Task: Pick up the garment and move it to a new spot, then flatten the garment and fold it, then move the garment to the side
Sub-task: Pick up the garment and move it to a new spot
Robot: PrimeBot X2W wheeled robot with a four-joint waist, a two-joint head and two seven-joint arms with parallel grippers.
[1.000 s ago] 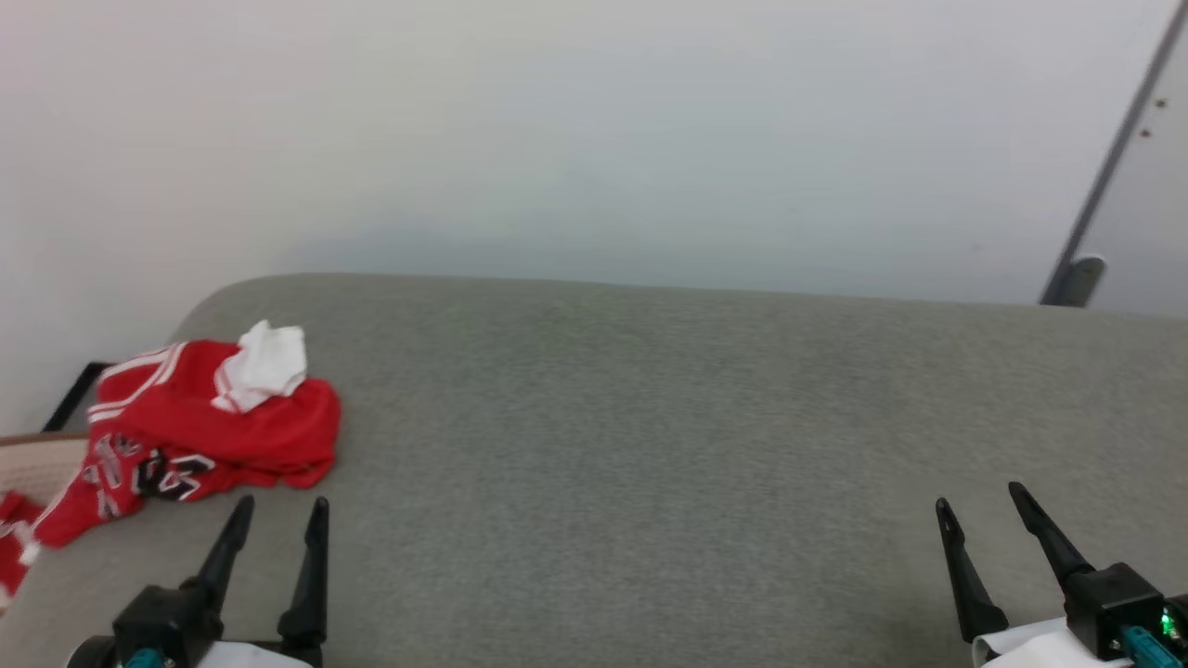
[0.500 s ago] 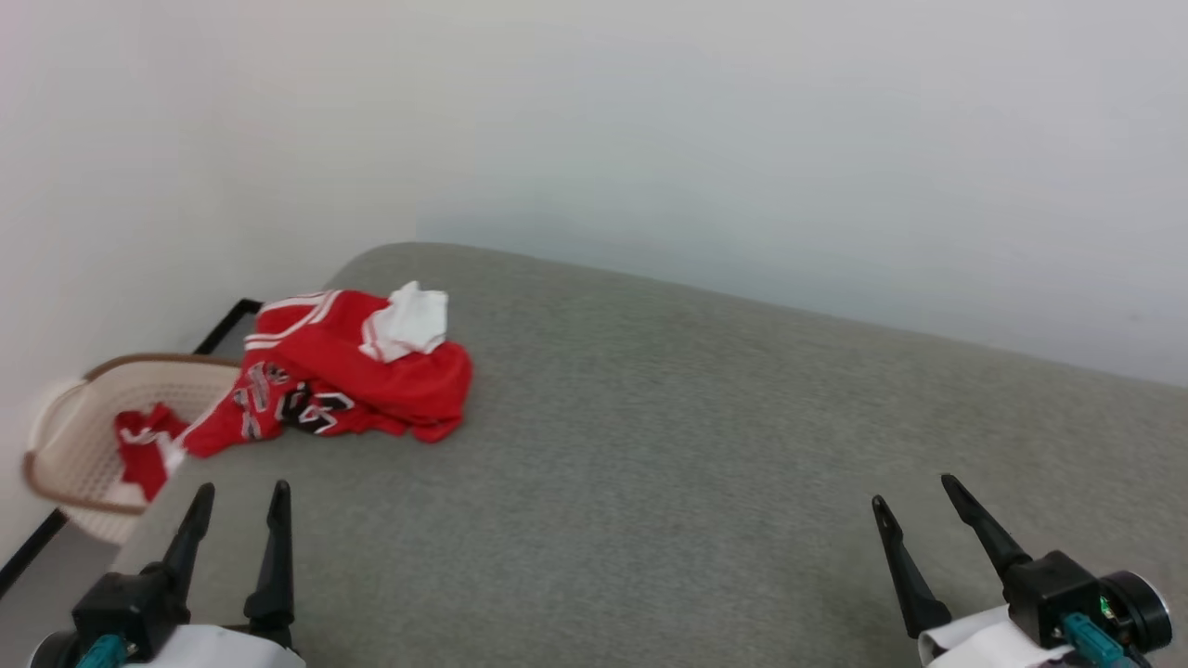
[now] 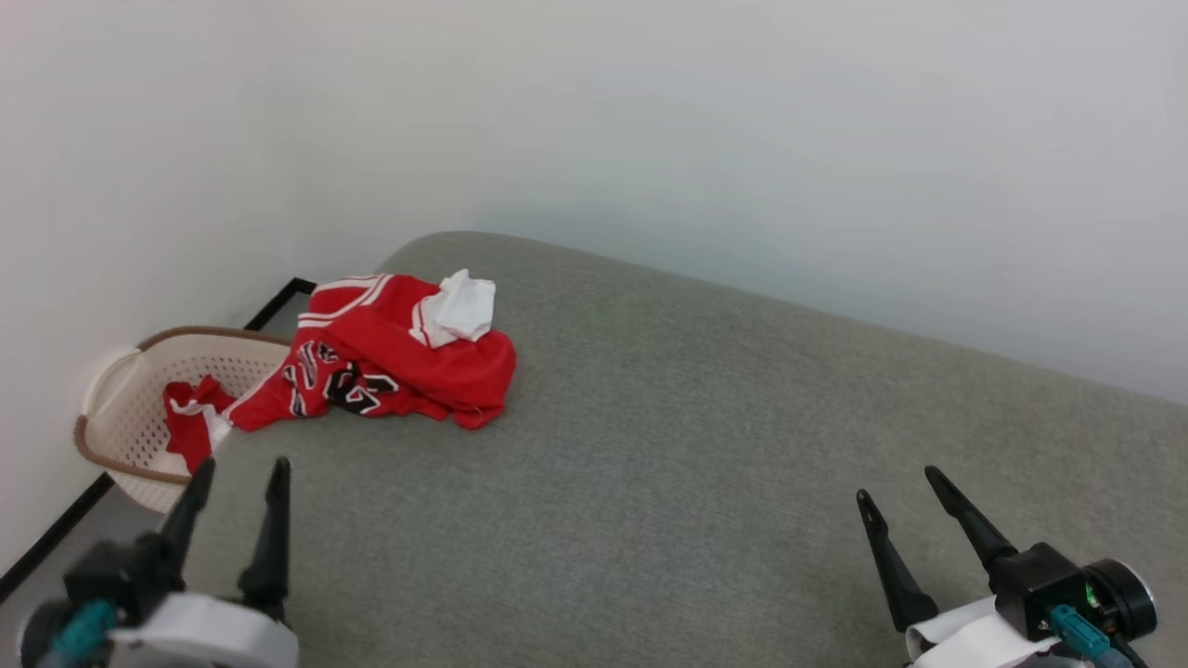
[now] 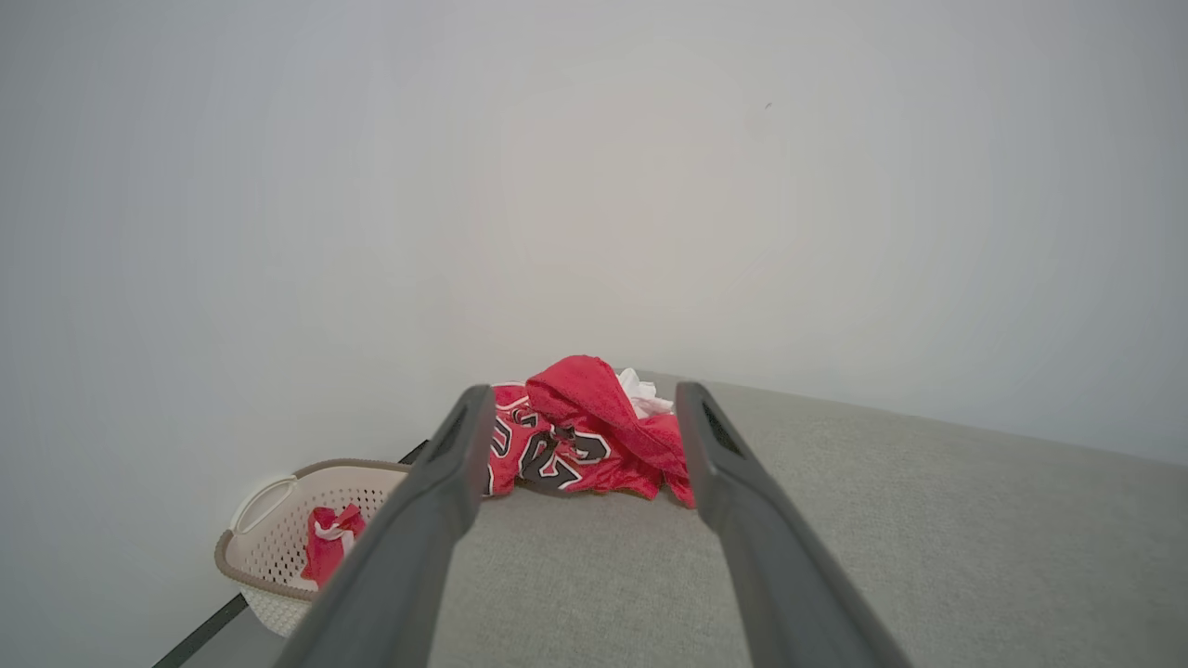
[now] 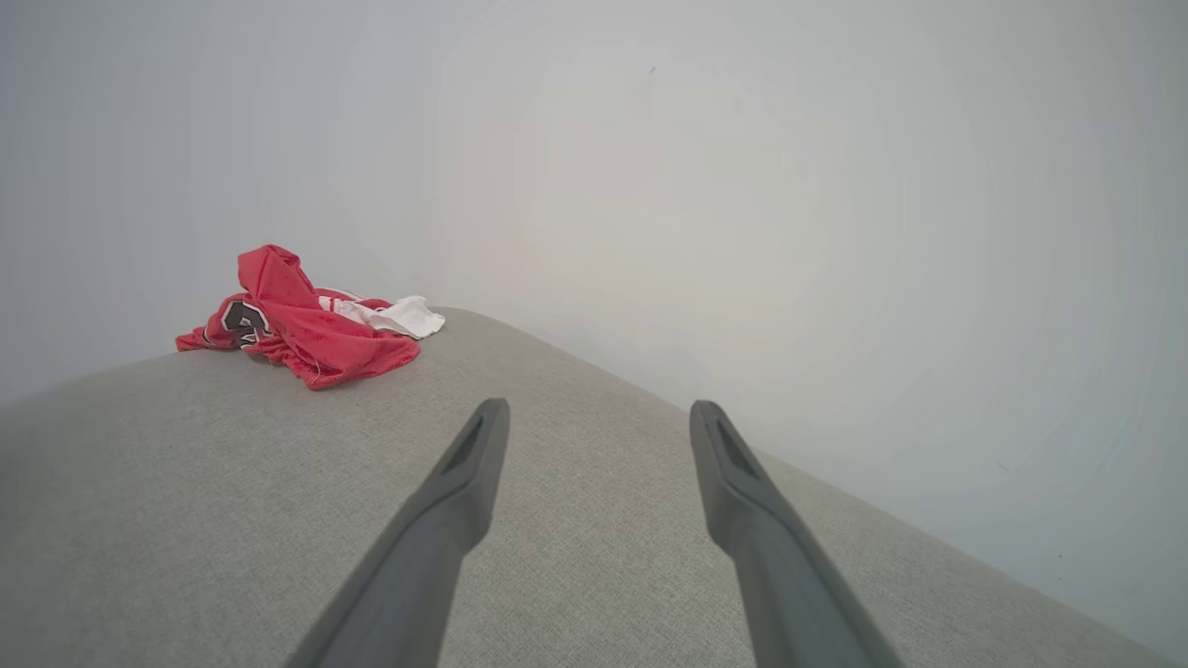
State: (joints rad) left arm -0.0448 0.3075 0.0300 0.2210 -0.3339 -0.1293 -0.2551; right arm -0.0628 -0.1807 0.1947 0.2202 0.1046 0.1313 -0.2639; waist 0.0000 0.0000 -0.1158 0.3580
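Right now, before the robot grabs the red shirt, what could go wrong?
The jersey lies crumpled at the edge of the grey cushion, beside the basket; a clumsy nudge from the open left tool might tip it in. The small red cloth in the basket looks similar, so it could be grabbed by mistake.

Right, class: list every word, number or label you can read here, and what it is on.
"23": black white-outlined digits on the garment, creased but legible.
The lettering beside them: too crumpled to read.
No other text seen.
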